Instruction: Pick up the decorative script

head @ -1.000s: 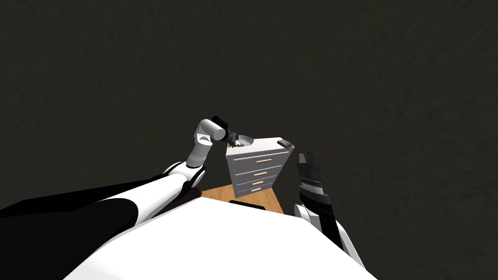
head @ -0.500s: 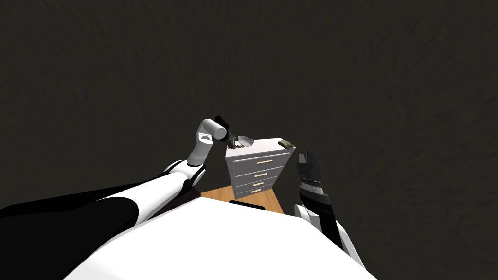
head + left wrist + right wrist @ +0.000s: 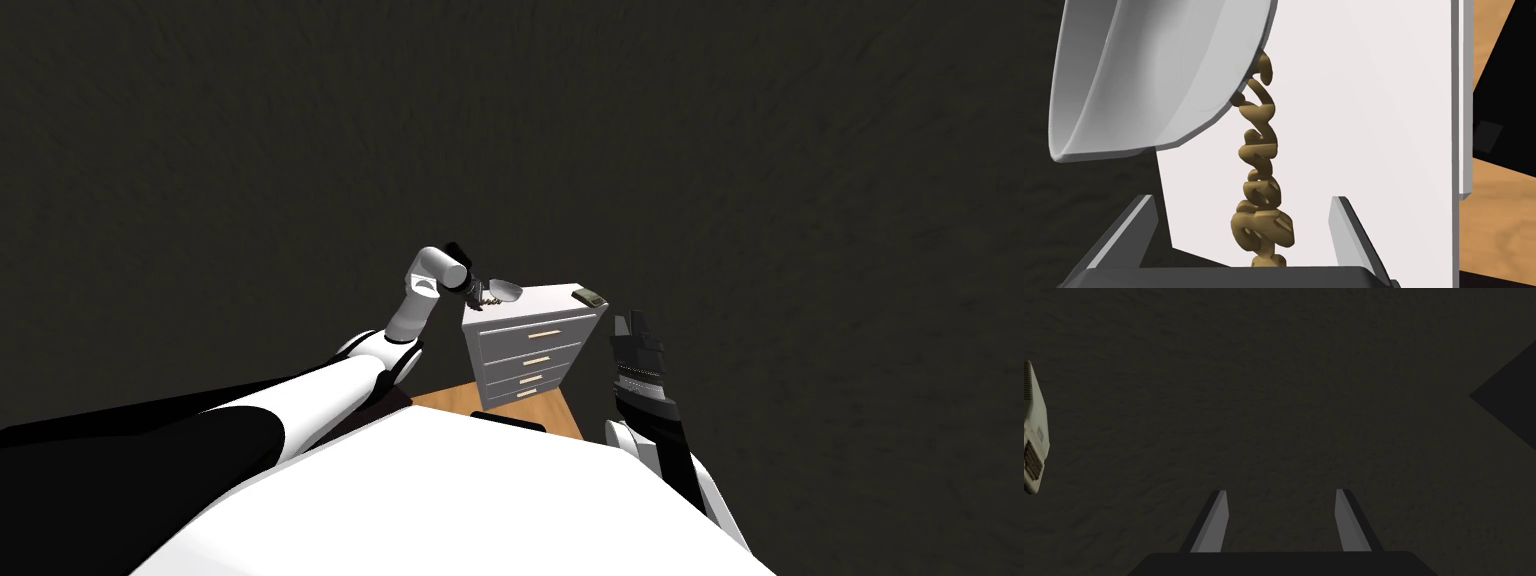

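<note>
Golden decorative script (image 3: 1259, 165), on the dresser (image 3: 535, 345) at the robot's 12 o'clock, stands between the left gripper's (image 3: 1241, 200) wide-spread fingers (image 3: 1346, 230).

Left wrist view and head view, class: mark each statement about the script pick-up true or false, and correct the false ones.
1. The left tool is open, with one finger on each side of the brown script. True.
2. The script lies inside the white bowl. False: it rests on the dresser top, with its far end beside the bowl's outer wall.
3. The right tool is shut on a small box. False: it is open and holds nothing.
4. The dresser front shows four drawers. True.
</note>
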Controlling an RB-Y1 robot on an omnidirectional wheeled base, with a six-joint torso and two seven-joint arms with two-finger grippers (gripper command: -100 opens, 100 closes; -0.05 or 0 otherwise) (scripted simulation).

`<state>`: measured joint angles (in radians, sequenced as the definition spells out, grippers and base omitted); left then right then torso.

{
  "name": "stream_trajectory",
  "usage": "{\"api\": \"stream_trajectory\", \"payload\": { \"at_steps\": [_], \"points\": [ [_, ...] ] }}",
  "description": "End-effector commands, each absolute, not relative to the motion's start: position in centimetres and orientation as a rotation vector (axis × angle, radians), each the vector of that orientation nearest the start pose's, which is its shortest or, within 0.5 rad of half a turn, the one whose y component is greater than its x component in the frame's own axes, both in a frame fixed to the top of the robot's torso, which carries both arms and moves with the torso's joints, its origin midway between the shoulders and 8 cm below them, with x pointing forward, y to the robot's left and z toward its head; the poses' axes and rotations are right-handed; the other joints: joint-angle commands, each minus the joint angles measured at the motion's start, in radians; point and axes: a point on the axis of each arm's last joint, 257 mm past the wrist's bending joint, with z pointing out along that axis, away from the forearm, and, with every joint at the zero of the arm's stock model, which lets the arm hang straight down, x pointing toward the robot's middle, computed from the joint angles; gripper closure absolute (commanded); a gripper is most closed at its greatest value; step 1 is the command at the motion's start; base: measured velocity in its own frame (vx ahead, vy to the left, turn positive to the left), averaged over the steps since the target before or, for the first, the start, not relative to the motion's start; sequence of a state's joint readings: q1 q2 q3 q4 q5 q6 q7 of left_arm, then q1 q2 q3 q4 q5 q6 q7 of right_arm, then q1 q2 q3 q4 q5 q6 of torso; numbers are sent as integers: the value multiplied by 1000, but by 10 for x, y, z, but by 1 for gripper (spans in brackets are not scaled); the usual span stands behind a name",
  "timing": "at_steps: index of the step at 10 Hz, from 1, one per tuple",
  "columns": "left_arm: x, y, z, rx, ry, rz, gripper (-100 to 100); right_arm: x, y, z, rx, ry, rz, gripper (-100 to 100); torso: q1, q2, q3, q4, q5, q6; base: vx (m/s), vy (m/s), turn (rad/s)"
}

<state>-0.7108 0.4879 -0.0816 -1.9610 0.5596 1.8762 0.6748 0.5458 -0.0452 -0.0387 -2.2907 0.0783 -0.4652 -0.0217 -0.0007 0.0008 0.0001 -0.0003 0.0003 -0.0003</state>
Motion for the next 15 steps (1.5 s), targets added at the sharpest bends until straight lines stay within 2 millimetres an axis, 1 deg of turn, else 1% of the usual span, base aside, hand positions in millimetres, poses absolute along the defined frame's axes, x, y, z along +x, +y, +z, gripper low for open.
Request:
{"api": "stream_trajectory", "payload": {
  "at_steps": [1, 6, 7, 8, 12, 13, 14, 15],
  "points": [
    [507, 190, -103, -2040, 1779, -792, -100, 344, -285, 8, 632, 733, 1204, 0, 0, 0, 0, 0, 0, 0, -19, -10, -27],
    [528, 199, -116, -2047, 1765, -788, -100, 344, -285, 8, 632, 733, 1204, 0, 0, 1, 1, 0, 0, 0, -23, -11, -21],
    [525, 198, -115, -2048, 1766, -788, -100, 344, -285, 8, 632, 733, 1204, 0, 0, 0, -1, -1, 1, 1, -13, -5, -3],
    [526, 198, -115, -2045, 1766, -791, 100, 344, -285, 7, 632, 733, 1204, 0, 0, -2, -2, -2, 1, 1, 0, 0, 0],
    [525, 198, -116, -2047, 1768, -787, 100, 344, -285, 7, 632, 733, 1203, 0, 1, -6, -4, -2, 1, 1, -2, -1, 0],
    [525, 198, -116, -2047, 1768, -786, 0, 344, -285, 7, 632, 733, 1203, 0, 1, -6, -4, -2, 1, 1, 0, 0, 0],
    [519, 195, -111, -2044, 1771, -791, 100, 344, -285, 7, 632, 733, 1203, 0, 2, -6, -4, -2, 1, 1, 21, 8, 28],
    [516, 194, -109, -2043, 1773, -791, 100, 344, -285, 7, 632, 733, 1203, 0, 2, -6, -4, -1, 1, 1, 36, 15, 22]
  ]
}}
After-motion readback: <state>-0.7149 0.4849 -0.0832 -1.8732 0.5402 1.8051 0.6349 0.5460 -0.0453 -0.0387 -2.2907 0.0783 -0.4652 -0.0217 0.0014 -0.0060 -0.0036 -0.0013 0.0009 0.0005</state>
